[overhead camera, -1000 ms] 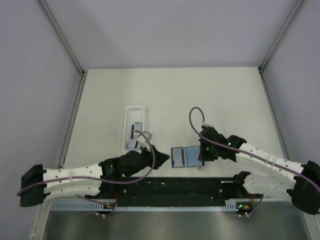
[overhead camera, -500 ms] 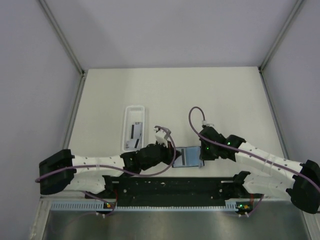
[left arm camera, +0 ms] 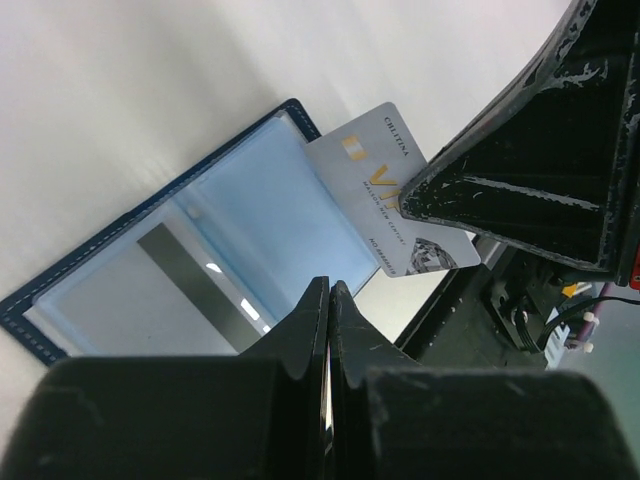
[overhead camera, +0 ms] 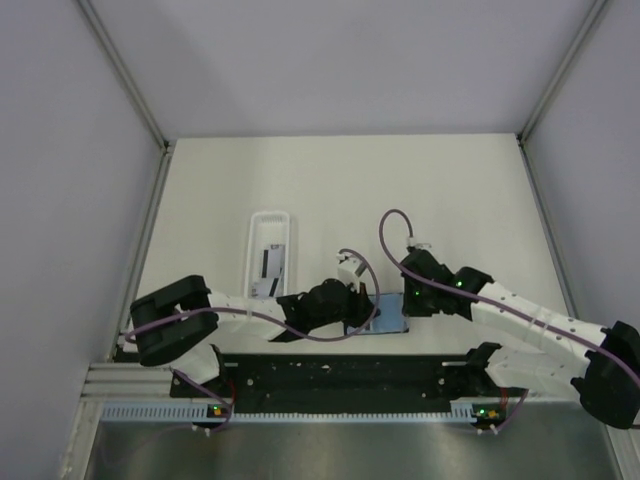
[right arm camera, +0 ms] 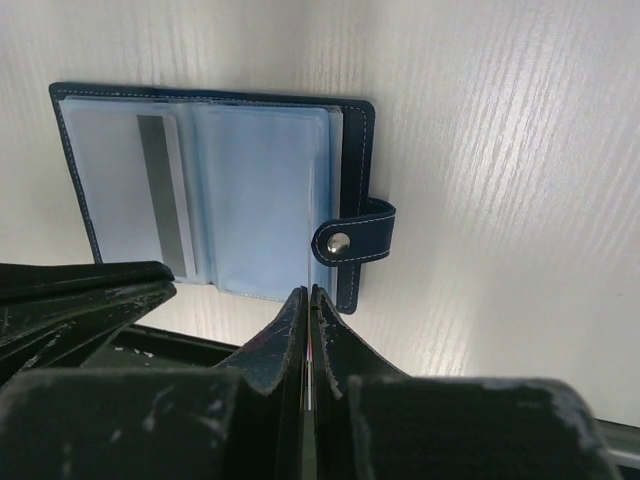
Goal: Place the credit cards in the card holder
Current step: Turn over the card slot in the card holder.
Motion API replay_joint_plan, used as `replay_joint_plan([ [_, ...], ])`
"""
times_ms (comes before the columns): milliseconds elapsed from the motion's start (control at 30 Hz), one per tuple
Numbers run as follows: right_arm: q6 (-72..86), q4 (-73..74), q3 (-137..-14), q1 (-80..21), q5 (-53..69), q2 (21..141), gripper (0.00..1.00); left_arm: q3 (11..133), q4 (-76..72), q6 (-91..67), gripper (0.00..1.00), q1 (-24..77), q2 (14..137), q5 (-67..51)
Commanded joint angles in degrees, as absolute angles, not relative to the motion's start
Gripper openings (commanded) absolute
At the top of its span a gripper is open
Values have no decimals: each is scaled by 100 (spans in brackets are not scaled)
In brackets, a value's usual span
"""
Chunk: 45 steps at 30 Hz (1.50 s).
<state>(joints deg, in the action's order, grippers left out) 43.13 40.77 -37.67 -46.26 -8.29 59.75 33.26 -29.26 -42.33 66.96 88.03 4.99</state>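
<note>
On the cream tabletop (overhead camera: pixel 450 190), both my black-and-white arms meet at the dark navy-blue folding card holder (right arm camera: pixel 260 190). It lies opened flat with its pale blue sleeves facing up. My left arm (overhead camera: pixel 250 312) comes at the holder from its left and my right arm (overhead camera: pixel 520 318) from its right. The holder's long axis runs left to right, along the table's near edge.

Left of the holder and farther back stands a long white translucent plastic tray (overhead camera: pixel 270 218), its long axis pointing away from me. The small striped cards (overhead camera: pixel 267 262) in the tray sit toward its near end.

My right gripper (right arm camera: pixel 307 292) is clamped on a thin grey credit card (left arm camera: pixel 375 190) with gold print. That card is tilted over one corner of the holder, and its long axis runs nearly parallel to the holder's short edges. My left gripper (left arm camera: pixel 328 295) hangs just above the holder with its fingers pressed together. I cannot tell whether the pale sliver between them is a card.

One grey card with a black stripe (right arm camera: pixel 160 190) sits in a sleeve of the holder, its stripe running across the holder's long axis. At the opposite short edge a navy strap (right arm camera: pixel 368 222) sticks out, carrying a tiny pale snap stud (right arm camera: pixel 339 242).
</note>
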Motion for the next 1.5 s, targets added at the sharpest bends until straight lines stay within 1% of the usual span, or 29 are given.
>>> replay_joint_plan([
  [0,4175,4175,-3982,-4518,-1037,5915,0,3621,-3428,-4298,0,6680,9043,141],
  [533,4140,4289,-3938,-4447,-1274,6029,0,4016,-3375,-4201,0,6671,9571,26],
  [967,4105,3797,-3639,-4359,-826,6056,0,4122,-3489,-4289,0,6662,9931,26],
  [1467,4157,3691,-3331,-4359,-861,6179,0,4412,-3604,-4298,0,6636,10397,26],
])
